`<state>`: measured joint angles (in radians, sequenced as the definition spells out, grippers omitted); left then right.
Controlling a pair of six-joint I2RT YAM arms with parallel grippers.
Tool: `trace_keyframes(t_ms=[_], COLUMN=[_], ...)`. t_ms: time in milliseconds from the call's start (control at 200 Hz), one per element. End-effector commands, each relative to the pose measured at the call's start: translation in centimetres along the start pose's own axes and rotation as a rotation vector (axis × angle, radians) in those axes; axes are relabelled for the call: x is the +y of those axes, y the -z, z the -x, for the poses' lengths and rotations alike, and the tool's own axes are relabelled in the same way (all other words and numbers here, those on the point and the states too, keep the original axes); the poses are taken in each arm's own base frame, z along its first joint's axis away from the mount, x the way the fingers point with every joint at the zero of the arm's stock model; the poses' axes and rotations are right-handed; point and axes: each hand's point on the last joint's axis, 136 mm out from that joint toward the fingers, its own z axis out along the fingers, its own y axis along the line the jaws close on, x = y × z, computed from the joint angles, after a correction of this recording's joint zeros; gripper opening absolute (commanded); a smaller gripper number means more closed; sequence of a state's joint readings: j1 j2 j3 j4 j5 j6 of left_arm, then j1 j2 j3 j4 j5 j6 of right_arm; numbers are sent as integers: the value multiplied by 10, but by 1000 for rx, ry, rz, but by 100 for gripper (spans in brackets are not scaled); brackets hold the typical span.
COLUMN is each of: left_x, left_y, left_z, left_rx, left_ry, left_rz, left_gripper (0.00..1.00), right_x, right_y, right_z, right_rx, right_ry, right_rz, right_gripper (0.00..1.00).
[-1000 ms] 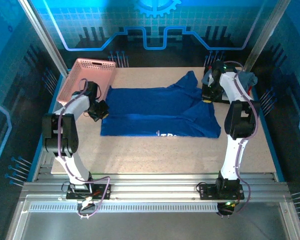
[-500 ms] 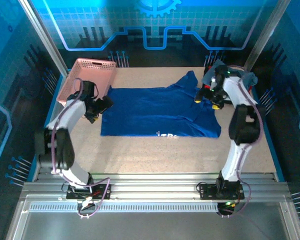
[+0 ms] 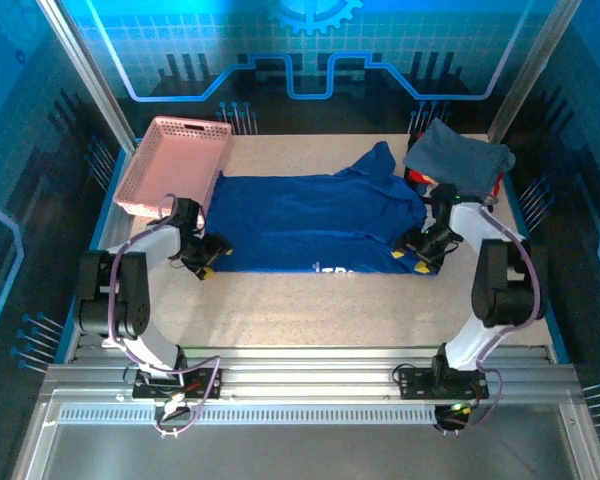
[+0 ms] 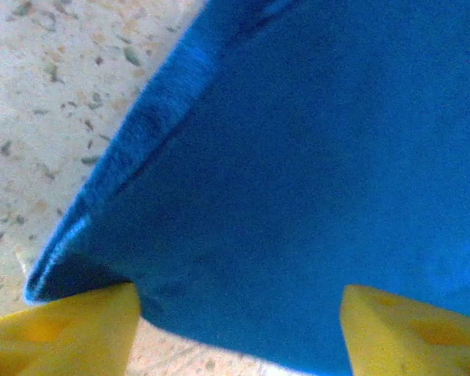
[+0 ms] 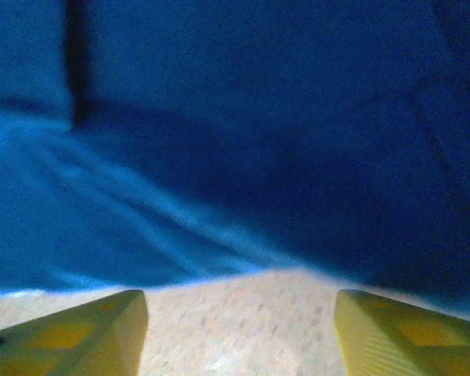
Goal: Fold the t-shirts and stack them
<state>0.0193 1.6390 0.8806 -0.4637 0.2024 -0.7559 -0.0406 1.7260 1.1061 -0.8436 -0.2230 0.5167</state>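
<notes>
The royal-blue t-shirt [image 3: 315, 225] lies flat across the middle of the table, with white lettering at its near hem. The slate grey-blue t-shirt [image 3: 458, 155] sits bunched at the back right corner. My left gripper [image 3: 205, 262] is low at the blue shirt's near-left corner. In the left wrist view its yellow fingertips [image 4: 63, 329] stand wide open with the cloth corner [image 4: 282, 172] between them. My right gripper [image 3: 420, 255] is low at the near-right corner. It is open over bare table [image 5: 243, 321], and the blue hem [image 5: 180, 235] lies just ahead of it.
A pink perforated basket [image 3: 175, 160] stands at the back left, close to the shirt's far-left corner. Something red [image 3: 417, 177] shows under the grey shirt. A bare strip of table [image 3: 320, 305] runs between the blue shirt and the arm bases.
Both arms swung toward the near side and lowered. The left went from beside the basket to the shirt's near-left corner. The right went from the grey shirt to the near-right corner.
</notes>
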Motion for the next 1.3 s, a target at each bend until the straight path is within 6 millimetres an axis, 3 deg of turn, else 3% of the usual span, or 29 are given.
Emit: trace_keyframes(t_ms=[0,35,145,365,455,495,520,605,665,760,850,880,945,1025,1291], left_x=[-2,7,36,80,92,91,89,81,67,34,-9,-22,-45,-57,-35], left_y=[-11,-15,-15,10,19,21,24,39,57,88,120,129,145,152,145], left_z=[15,11,-6,-53,-71,-75,-77,-75,-68,-54,-47,-48,-53,-62,-71], left_rx=[-36,-24,3,26,34,33,28,-17,-60,-125,-175,-196,-236,-237,-234], left_ry=[-8,-1,19,30,37,35,32,24,16,-22,-136,-193,-325,-398,-351], left_rz=[22,50,107,118,111,83,64,25,-16,-107,-198,-208,-212,-212,-203], left_gripper=[52,42,14,12,12,16,26,55,73,82,89,95,98,98,96], right_x=[-9,-15,-33,-69,-78,-73,-65,-16,15,57,74,79,89,93,90], right_y=[-2,-6,-3,5,11,17,21,43,53,49,28,19,4,-11,-31], right_z=[25,23,8,-47,-66,-68,-66,-54,-48,-30,-12,-7,1,5,12], right_rx=[-63,-54,-36,-13,-13,-33,-51,-137,-145,-148,-111,-93,-74,-39,-19], right_ry=[-45,-52,-50,-81,-103,-106,-98,-11,68,192,250,255,268,260,224], right_rz=[-63,-93,-168,-215,-216,-182,-142,16,36,30,-19,-16,-10,-27,-82], right_gripper=[54,50,21,3,4,7,12,33,48,55,56,56,55,54,47])
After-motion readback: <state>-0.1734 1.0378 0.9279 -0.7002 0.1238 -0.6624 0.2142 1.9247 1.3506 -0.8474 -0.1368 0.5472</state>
